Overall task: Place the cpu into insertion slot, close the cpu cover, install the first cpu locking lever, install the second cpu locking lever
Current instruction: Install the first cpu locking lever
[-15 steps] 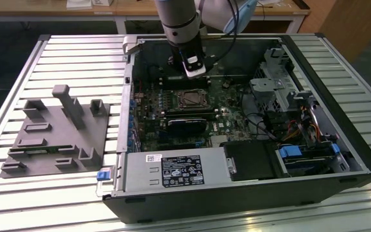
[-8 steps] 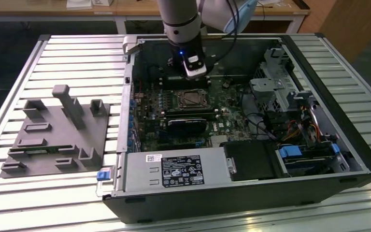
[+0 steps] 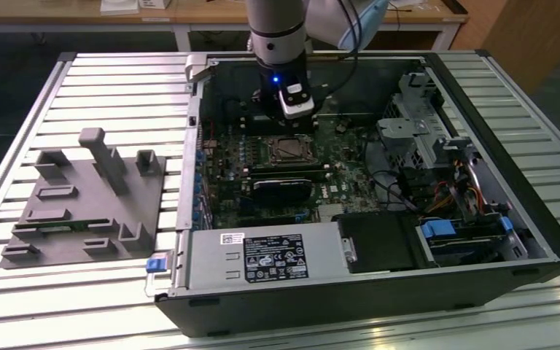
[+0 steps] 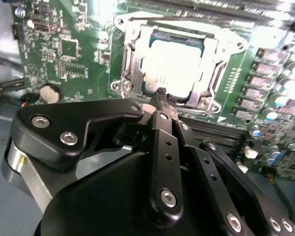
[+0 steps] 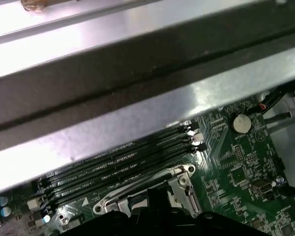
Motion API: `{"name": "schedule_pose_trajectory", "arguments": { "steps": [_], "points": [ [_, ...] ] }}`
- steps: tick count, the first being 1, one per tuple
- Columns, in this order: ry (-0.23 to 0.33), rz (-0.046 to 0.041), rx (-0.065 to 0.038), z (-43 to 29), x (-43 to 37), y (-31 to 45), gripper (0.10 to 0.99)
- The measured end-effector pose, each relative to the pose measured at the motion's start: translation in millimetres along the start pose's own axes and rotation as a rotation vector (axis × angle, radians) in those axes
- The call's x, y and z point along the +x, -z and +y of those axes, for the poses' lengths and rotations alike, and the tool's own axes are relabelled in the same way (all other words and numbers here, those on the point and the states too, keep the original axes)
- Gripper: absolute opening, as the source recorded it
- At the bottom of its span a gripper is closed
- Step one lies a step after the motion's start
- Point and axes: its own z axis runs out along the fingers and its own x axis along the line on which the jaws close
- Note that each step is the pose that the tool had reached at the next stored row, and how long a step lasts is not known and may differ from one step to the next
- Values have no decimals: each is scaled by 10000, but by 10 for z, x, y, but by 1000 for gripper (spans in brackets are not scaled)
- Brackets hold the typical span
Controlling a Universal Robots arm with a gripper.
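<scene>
The cpu [image 4: 174, 59] lies flat in the insertion slot [image 3: 288, 138] on the green board inside the open computer case. The cpu cover [image 4: 132, 59], a grey metal frame, lies down around it, and the chip's pale top shows through its window. My gripper [image 4: 163, 96] hovers just off one edge of the socket. Its black fingers [image 4: 160, 142] are shut tip to tip with nothing visible between them. In the exterior view my gripper [image 3: 282, 122] hangs over the board just behind the cpu [image 3: 288, 151]. A corner of the cpu cover [image 5: 182, 179] shows in the first wrist view.
Long black memory slots [image 5: 118, 167] run beside the socket, under the case's metal edge [image 5: 137, 118]. A black card [image 3: 282, 191] and the power supply [image 3: 251, 259] lie in front. Drive cage and cables [image 3: 455, 197] fill the exterior view's right. A grey fixture plate [image 3: 85, 211] sits outside the case.
</scene>
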Motion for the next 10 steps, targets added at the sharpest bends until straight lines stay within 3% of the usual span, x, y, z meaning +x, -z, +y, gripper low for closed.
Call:
{"name": "schedule_pose_trajectory", "arguments": {
  "steps": [2, 5, 10],
  "points": [
    [17, 53, 145, -3, -5, -2, 106],
    [33, 81, 273, -10, -8, -3, 106],
    [34, 86, 282, -31, -17, -3, 106]
  ]
}}
